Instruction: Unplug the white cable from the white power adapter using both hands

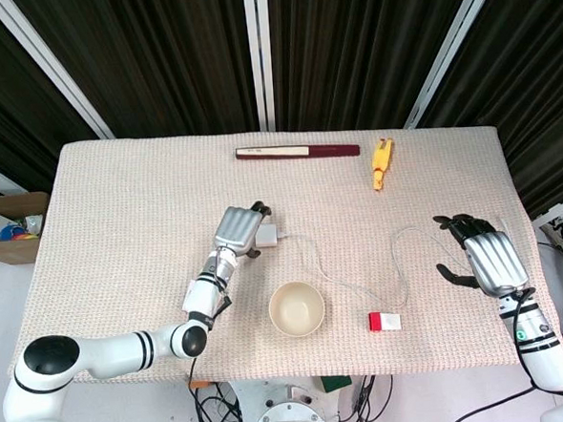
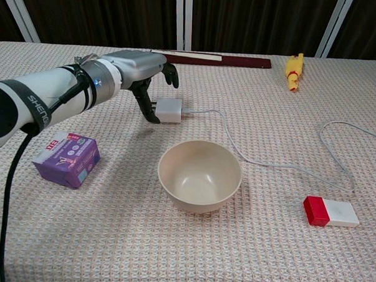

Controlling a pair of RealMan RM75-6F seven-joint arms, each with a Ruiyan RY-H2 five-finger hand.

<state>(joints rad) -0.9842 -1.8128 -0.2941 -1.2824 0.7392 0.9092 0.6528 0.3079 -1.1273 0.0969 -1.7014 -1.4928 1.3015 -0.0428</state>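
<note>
The white power adapter (image 1: pixel 267 235) (image 2: pixel 169 109) sits on the woven table cover with the white cable (image 1: pixel 396 258) (image 2: pixel 269 164) plugged into its right side. The cable runs right past the bowl and loops toward the right edge. My left hand (image 1: pixel 239 230) (image 2: pixel 140 66) arches over the adapter's left side, thumb (image 2: pixel 149 109) by its near left face and another finger (image 2: pixel 171 74) behind it, with gaps still showing. My right hand (image 1: pixel 486 258) hovers with fingers spread at the right edge, just right of the cable loop, holding nothing. The chest view does not show it.
A cream bowl (image 1: pixel 296 308) (image 2: pixel 199 175) stands in front of the adapter. A red-and-white block (image 1: pixel 384 321) (image 2: pixel 330 211) lies at the front right, a purple box (image 2: pixel 67 157) at the front left. A yellow toy (image 1: pixel 381 163) (image 2: pixel 294 71) and a dark red bar (image 1: pixel 297 152) lie at the back.
</note>
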